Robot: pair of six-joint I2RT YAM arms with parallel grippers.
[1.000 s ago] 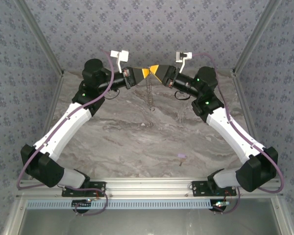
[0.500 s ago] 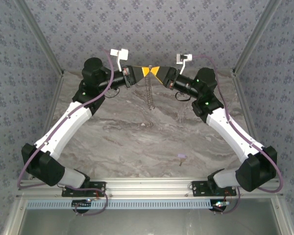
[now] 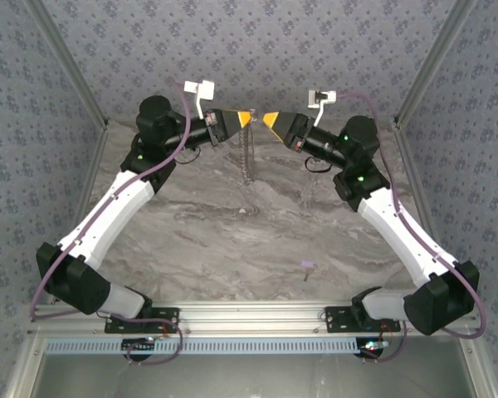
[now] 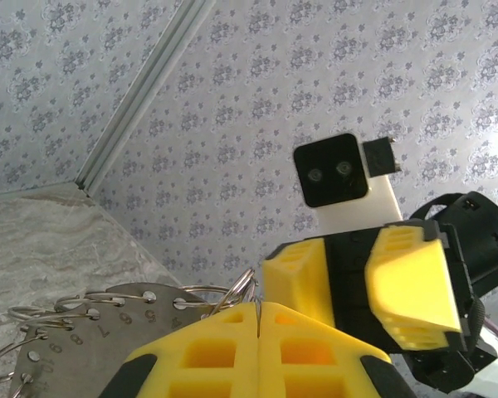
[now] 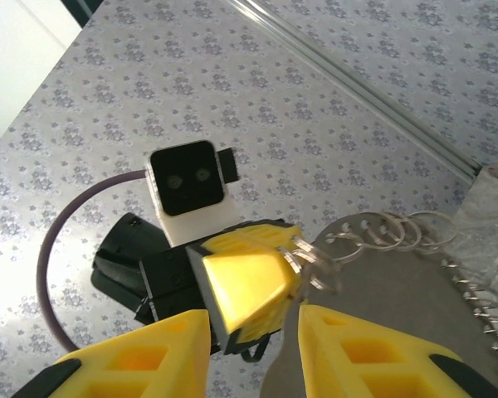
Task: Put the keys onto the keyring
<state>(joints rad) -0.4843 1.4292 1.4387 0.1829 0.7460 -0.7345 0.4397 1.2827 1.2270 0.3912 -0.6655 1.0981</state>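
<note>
- The keyring (image 3: 249, 157) hangs in the air over the far part of the table (image 3: 207, 232), below the left gripper (image 3: 242, 118). In the left wrist view it reads as a grey plate (image 4: 100, 332) with small rings (image 4: 108, 296) along its rim.
- The left gripper's jaws are pressed together on the keyring's upper edge; in the right wrist view the rings (image 5: 373, 228) fan out from its yellow tip (image 5: 249, 286).
- The right gripper (image 3: 270, 121) faces it, just beside and apart, jaws partly spread with nothing between them (image 5: 253, 356).
- One lilac key (image 3: 308, 266) lies flat on the table, near the front right, well apart from both grippers.
- Step, as I judge it: the keyring is being passed from the left gripper to the right one.
- The next move calls for moving the right gripper in to the keyring's top beside the left gripper and closing it there. The left grip must keep the keyring steady until the right gripper has closed on it, then open.
</note>
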